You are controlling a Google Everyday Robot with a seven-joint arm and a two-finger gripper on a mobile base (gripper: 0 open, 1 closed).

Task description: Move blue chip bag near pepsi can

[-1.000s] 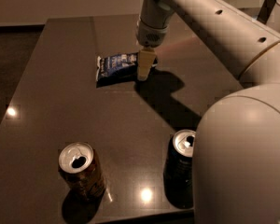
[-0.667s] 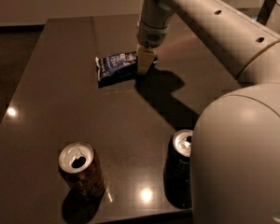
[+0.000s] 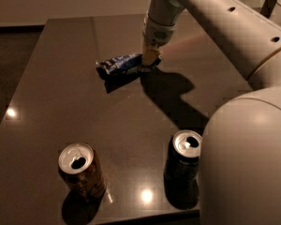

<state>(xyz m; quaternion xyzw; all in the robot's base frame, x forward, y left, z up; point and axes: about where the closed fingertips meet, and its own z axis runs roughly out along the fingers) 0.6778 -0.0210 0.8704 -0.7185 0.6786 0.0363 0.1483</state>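
the gripper (image 3: pixel 150 61), jaws narrow, had clamped the right end of the blue chip bag (image 3: pixel 118 64); bag had tilted up off the far table (image 3: pixel 56 97); pepsi can (image 3: pixel 182 163) stood well apart; transport remained

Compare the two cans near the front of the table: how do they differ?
The pepsi can is dark navy, almost black; the brown-orange can is lighter. The pepsi can stands right, beside the robot's body; the brown-orange can stands left. Both are upright with opened silver tops. The gripper is farther back, at the blue chip bag.
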